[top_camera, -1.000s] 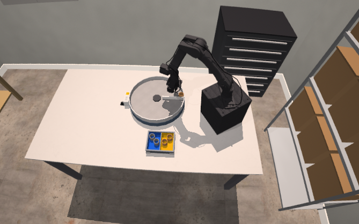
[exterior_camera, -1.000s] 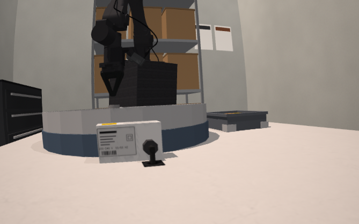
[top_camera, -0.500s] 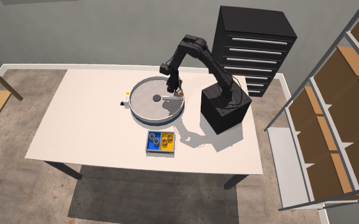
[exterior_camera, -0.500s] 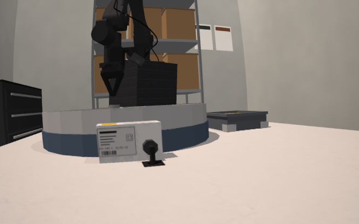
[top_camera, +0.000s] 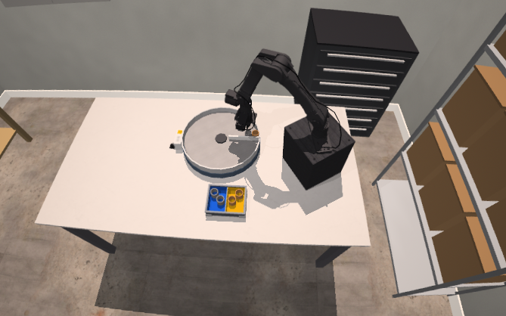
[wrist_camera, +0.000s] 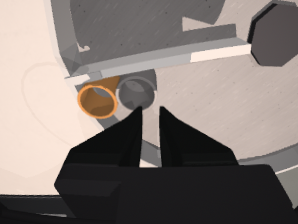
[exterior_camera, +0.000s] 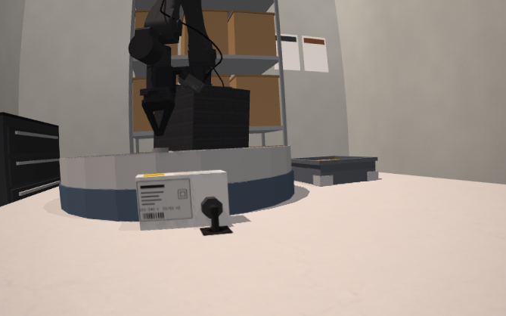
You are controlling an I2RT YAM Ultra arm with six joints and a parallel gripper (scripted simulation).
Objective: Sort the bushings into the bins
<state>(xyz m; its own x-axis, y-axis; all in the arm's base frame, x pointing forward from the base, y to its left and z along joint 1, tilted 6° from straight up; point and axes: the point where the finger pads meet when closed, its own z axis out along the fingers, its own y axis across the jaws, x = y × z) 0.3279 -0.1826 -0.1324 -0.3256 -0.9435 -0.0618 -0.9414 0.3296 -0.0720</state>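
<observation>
A bronze bushing [top_camera: 255, 133] [wrist_camera: 97, 103] and a steel bushing [top_camera: 248, 133] [wrist_camera: 135, 96] stand side by side on the turntable [top_camera: 201, 145] [wrist_camera: 210, 117], near its rim and beside the straight bar. My gripper [exterior_camera: 159, 134] [wrist_camera: 150, 113] hangs above the turntable with nothing between its fingers. The fingers are open by a narrow gap, and the tips lie just beside the steel bushing in the wrist view. Two steel bushings [top_camera: 214, 192] [top_camera: 220, 199] are in the blue bin [top_camera: 212, 206]. Two bronze bushings [top_camera: 239, 193] [top_camera: 231, 200] are in the yellow bin [top_camera: 240, 207].
The straight bar [top_camera: 240, 137] [wrist_camera: 165, 61] runs from near the dark hub [top_camera: 221, 137] [wrist_camera: 275, 37] to the raised rim. A white control box [top_camera: 178, 137] [exterior_camera: 164, 204] stands on the turntable's far side from the arm's base [top_camera: 315, 150]. Both bins share one grey tray.
</observation>
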